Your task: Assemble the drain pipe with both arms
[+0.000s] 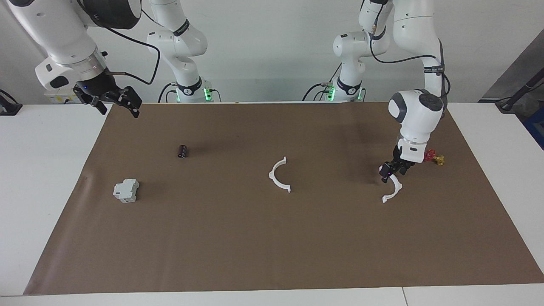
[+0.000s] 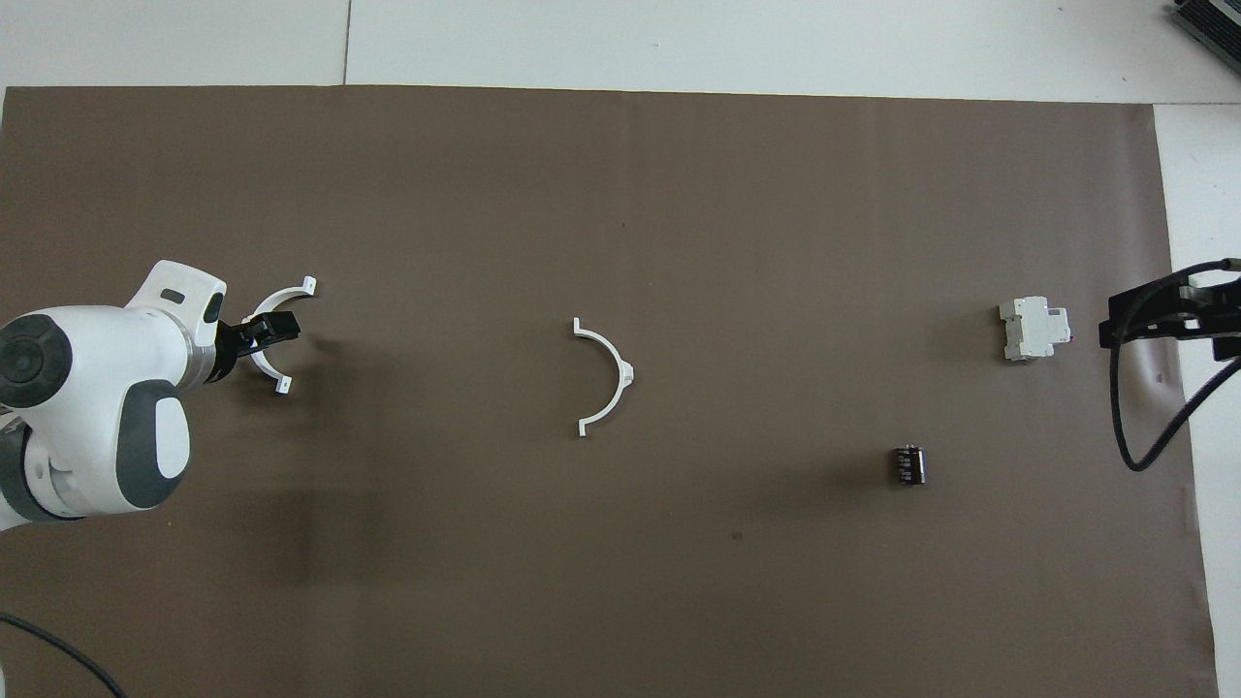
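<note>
Left gripper (image 1: pixel 392 172) open at half-ring (image 1: pixel 394 190), ends toward middle half-ring (image 1: pixel 279 175); right gripper (image 1: pixel 117 100) waits, jaws parted.

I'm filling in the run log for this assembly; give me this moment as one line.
left gripper: down at half-ring beside red-and-yellow piece | second half-ring: mid-mat, untouched | right gripper: waiting, raised | ring: unassembled

grey block (image 1: pixel 126 190), black cylinder (image 1: pixel 182 151), red-and-yellow piece (image 1: pixel 435 157)
</note>
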Controlling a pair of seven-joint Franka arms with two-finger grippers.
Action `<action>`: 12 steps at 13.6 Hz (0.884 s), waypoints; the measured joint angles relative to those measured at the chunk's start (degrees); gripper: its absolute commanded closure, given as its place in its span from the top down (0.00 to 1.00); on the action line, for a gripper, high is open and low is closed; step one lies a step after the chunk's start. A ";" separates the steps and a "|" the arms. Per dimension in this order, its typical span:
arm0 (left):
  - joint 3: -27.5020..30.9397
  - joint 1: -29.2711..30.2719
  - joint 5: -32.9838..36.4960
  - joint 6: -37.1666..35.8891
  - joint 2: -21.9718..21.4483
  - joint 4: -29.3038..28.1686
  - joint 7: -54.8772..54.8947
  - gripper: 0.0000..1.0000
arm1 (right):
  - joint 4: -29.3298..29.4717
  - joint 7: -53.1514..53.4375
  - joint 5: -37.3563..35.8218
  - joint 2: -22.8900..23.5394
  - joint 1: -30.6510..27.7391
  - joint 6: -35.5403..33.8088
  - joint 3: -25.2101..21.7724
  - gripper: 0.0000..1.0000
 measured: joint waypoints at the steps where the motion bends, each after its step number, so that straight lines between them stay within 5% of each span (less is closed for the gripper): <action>1: 0.01 0.00 0.00 0.00 0.00 0.00 -0.02 1.00 | -0.05 -0.04 0.10 0.02 0.06 0.00 0.08 1.00; 5: 0.06 0.00 0.00 0.02 -0.02 0.00 -0.07 0.95 | 0.68 -1.51 -0.23 0.03 1.17 0.03 0.71 1.00; 8: 0.09 0.01 0.00 0.08 -0.02 0.00 -0.14 0.67 | 0.88 -1.51 -0.82 0.04 2.72 0.36 0.86 1.00; 12: 0.10 0.01 0.00 0.34 -0.02 0.00 -0.33 0.08 | 0.87 -1.51 -0.97 0.04 2.63 1.05 0.74 1.00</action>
